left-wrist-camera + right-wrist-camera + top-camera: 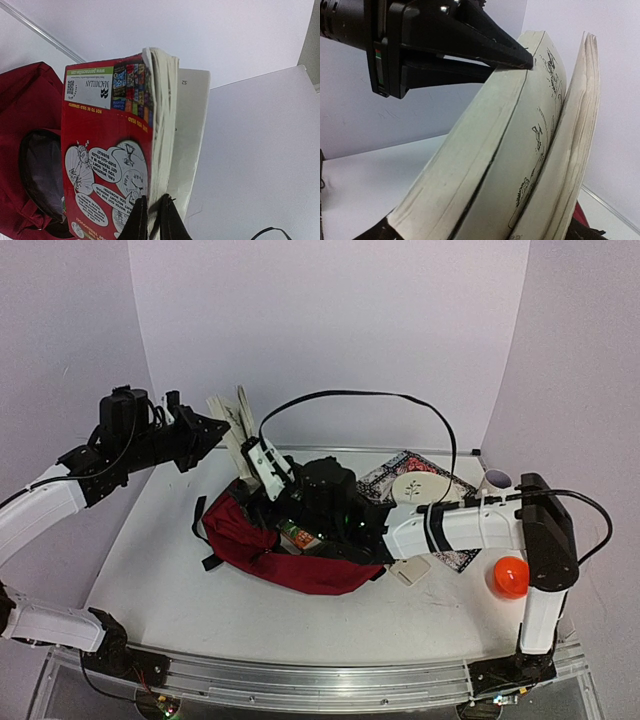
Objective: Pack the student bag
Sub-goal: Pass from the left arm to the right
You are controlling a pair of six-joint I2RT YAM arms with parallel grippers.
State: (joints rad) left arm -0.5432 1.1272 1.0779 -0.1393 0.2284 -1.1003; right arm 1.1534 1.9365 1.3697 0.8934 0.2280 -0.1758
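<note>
Above the student bag [300,570], left tool [154,201] pinching a paperback [105,150], right tool [256,453] cropped beside its pages, grip unclear.

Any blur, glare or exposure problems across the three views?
Top external: even soft light, faint shadows, student bag in focus. Left wrist: book cover print crisp, no glare, left claw a dark silhouette. Right wrist: book pages fill the frame, slightly soft, against a bright wall.
</note>
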